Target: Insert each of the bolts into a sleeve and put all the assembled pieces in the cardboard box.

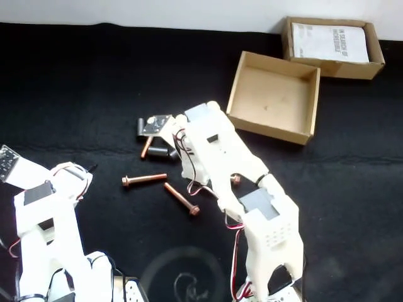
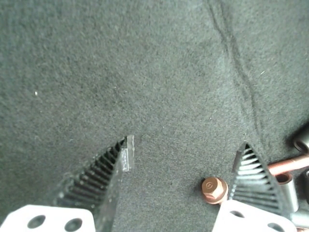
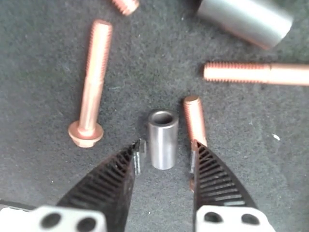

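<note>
Two white arms stand over a black cloth (image 1: 75,82): the right arm (image 1: 220,157) extends from the near edge to mid-table, and the left arm (image 1: 47,214) sits near left. At the far right the cardboard box (image 1: 274,94) lies open, its floor bare. Beyond it is a second box (image 1: 334,69) holding a printed sheet. Mid-table lie a long bolt (image 1: 145,180) and a slanted bolt (image 1: 182,198), while a third bolt (image 1: 235,179) is mostly hidden under the right arm.

The right gripper (image 3: 166,149) is part open, straddling a grey sleeve (image 3: 162,139) with small gaps either side. A neighbouring bolt shaft (image 3: 193,118) disappears behind one finger.

The left gripper (image 2: 186,149) is parted and empty over bare cloth, a bolt head (image 2: 214,190) just beside one finger. From above, both grippers' dark fingers are hard to make out against the cloth.
</note>
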Controlling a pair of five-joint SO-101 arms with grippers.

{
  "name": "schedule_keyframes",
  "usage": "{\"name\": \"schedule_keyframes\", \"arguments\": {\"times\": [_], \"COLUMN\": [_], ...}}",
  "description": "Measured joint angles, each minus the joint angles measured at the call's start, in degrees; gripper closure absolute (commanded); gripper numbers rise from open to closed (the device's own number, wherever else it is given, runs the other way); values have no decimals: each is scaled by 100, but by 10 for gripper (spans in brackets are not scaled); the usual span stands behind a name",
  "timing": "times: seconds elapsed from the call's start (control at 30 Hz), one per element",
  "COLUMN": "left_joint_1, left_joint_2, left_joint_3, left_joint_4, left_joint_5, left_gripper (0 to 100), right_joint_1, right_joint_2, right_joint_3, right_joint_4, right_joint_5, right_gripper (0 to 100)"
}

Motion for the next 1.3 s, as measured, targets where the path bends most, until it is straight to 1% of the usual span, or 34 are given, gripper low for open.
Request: {"name": "schedule_keyframes", "arguments": {"times": [0.2,0.3,0.4,0.53,0.63,1.03,1.2,1.3], "left_joint_1": [0,0,0,0,0,9,44,44], "left_joint_2": [0,0,0,0,0,0,0,0], "left_joint_3": [0,0,0,0,0,0,0,0], "left_joint_4": [0,0,0,0,0,0,0,0], "left_joint_5": [0,0,0,0,0,0,0,0], "left_gripper": [671,671,671,671,671,671,671,671], "right_joint_1": [-44,-97,-167,-281,-281,-273,-264,-264], "right_joint_2": [0,-255,-1020,-2286,-2655,-2716,-2233,-2189], "right_joint_3": [88,387,1160,2681,3385,3587,3587,3587], "right_joint_4": [-202,-519,-1064,-2101,-2365,-2655,-2760,-2804], "right_joint_5": [-334,-721,-932,-985,-985,-985,-985,-985], "right_gripper": [854,854,854,854,854,854,854,854]}}
